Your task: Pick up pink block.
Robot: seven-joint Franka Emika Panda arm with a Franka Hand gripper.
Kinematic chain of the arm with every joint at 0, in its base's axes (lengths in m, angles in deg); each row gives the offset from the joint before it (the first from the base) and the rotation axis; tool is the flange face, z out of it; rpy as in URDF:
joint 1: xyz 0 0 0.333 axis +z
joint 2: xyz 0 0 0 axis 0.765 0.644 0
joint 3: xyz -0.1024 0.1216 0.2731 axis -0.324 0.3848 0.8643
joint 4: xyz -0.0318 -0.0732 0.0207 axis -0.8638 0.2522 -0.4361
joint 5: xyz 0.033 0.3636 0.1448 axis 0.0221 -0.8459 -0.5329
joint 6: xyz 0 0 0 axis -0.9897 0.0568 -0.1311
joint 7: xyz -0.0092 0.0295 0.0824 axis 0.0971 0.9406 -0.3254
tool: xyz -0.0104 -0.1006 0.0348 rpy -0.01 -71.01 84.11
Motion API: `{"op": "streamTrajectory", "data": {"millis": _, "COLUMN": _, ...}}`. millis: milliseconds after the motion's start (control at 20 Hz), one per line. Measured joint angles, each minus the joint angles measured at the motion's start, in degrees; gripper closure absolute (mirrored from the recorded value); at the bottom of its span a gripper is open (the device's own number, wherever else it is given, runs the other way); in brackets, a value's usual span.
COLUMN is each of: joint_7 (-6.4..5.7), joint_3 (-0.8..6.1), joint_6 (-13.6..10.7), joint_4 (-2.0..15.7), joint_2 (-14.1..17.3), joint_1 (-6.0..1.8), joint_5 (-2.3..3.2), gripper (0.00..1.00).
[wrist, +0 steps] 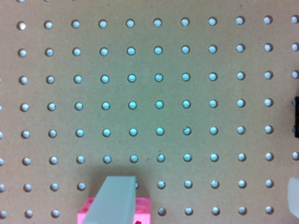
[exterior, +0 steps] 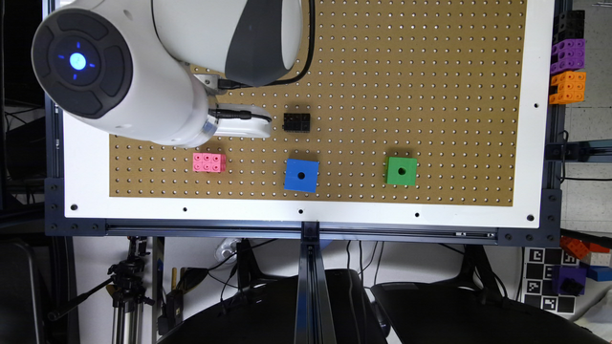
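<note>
The counter (exterior: 533, 119) is a white-framed board with a brown pegboard (exterior: 406, 86) set into it. The arm (exterior: 143, 67) reaches in over the exterior view's upper left, its big white joint covering that corner of the pegboard. Past the wrist, the white end effector (exterior: 244, 125) points toward the exterior view's right, just beside the black block (exterior: 296, 122).

In the wrist view the end effector (wrist: 201, 198) shows two pale fingers set well apart, one (wrist: 114, 200) wide in the foreground and the other at the frame's edge; it is wide open and has hold of nothing. The nearer finger lies in front of the pink block (wrist: 142, 210), hiding much of it; contact cannot be told.

The blue cube (exterior: 301, 175) and green cube (exterior: 401, 171) sit along the pegboard's near edge, well apart, each with a round hole on top. The pink block (exterior: 209, 162) rests flat on the pegboard, to the exterior view's left of the blue cube and below the end effector in that picture. The black block lies beyond the blue cube. Off the counter's right edge, black, purple and orange blocks (exterior: 567, 57) stand stacked.
</note>
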Motion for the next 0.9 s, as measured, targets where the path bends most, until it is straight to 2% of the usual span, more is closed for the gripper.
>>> {"op": "streamTrajectory", "data": {"millis": 300, "joint_7": 0.01, "joint_3": -0.02, "joint_6": 0.0, "joint_4": -0.16, "joint_2": 0.0, "joint_1": -0.15, "joint_5": 0.11, "gripper": 0.0}}
{"op": "streamTrajectory", "data": {"millis": 400, "joint_7": 0.25, "joint_3": -0.08, "joint_6": 0.0, "joint_4": 0.72, "joint_2": 0.3, "joint_1": -0.69, "joint_5": 0.32, "gripper": 0.0}}
{"op": "streamTrajectory", "data": {"millis": 500, "joint_7": 1.43, "joint_3": -0.12, "joint_6": 0.0, "joint_4": 2.66, "joint_2": 1.4, "joint_1": -1.8, "joint_5": 0.32, "gripper": 0.0}}
{"op": "streamTrajectory", "data": {"millis": 600, "joint_7": 2.65, "joint_3": -0.13, "joint_6": -0.1, "joint_4": 5.89, "joint_2": 3.8, "joint_1": -2.96, "joint_5": 0.31, "gripper": 0.0}}
{"op": "streamTrajectory", "data": {"millis": 650, "joint_7": 2.99, "joint_3": -0.12, "joint_6": -0.1, "joint_4": 7.43, "joint_2": 5.1, "joint_1": -3.28, "joint_5": 0.31, "gripper": 0.0}}
{"op": "streamTrajectory", "data": {"millis": 800, "joint_7": 3.16, "joint_3": -0.1, "joint_6": -0.4, "joint_4": 11.26, "joint_2": 8.4, "joint_1": -3.48, "joint_5": 0.31, "gripper": 0.0}}
{"op": "streamTrajectory", "data": {"millis": 900, "joint_7": 3.16, "joint_3": -0.08, "joint_6": -0.7, "joint_4": 12.5, "joint_2": 9.4, "joint_1": -3.47, "joint_5": 0.31, "gripper": 0.0}}
